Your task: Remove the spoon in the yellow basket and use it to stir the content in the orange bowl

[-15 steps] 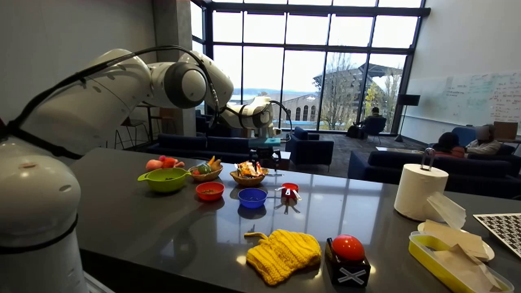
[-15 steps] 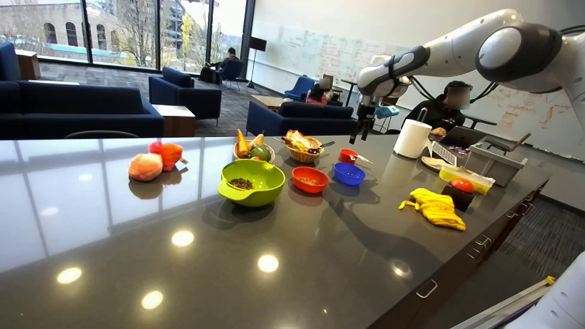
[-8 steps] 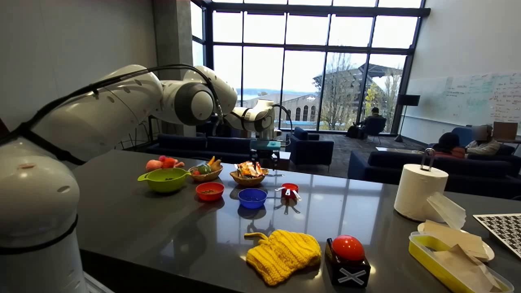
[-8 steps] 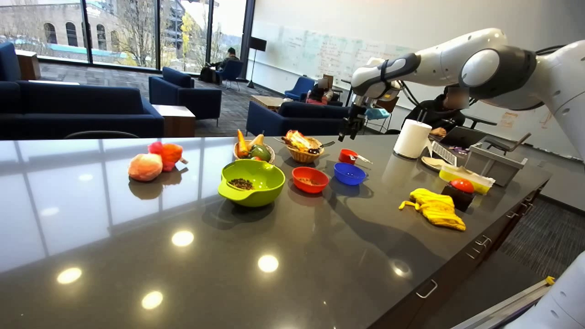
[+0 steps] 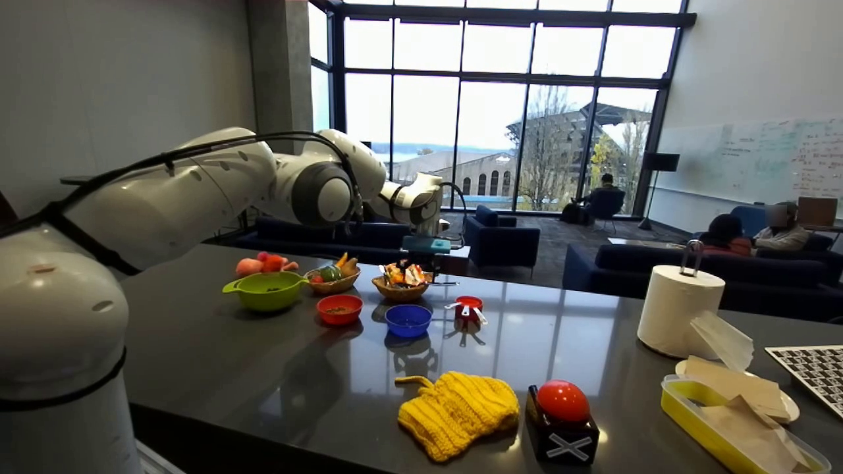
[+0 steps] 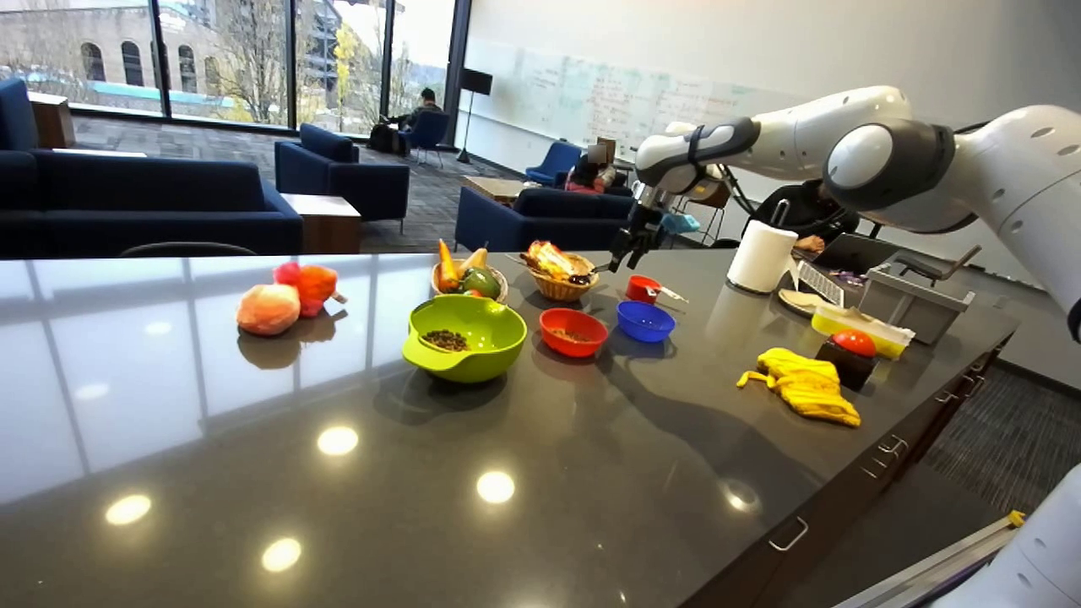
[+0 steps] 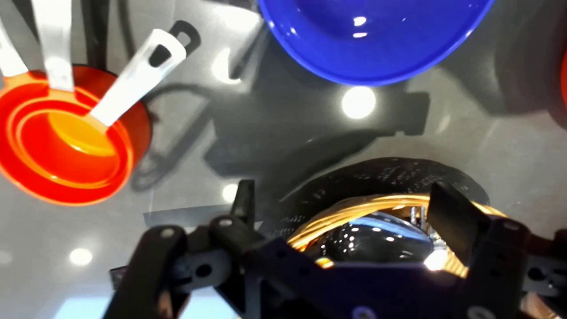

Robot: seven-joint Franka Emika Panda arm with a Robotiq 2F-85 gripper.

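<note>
Basket (image 6: 564, 292), round woven wicker, holds a glossy black spoon (image 7: 376, 241).

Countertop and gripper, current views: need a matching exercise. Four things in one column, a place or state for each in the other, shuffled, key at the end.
Column 1
1. gripper
2. black spoon
3. orange bowl
4. yellow knitted cloth

Column 2
A. between the green bowl and the blue bowl in both exterior views
B. beside the red push button
C. jaws apart
D. partly in the wicker basket nearer the gripper

Pairs: 1-C, 2-D, 3-A, 4-B
</note>
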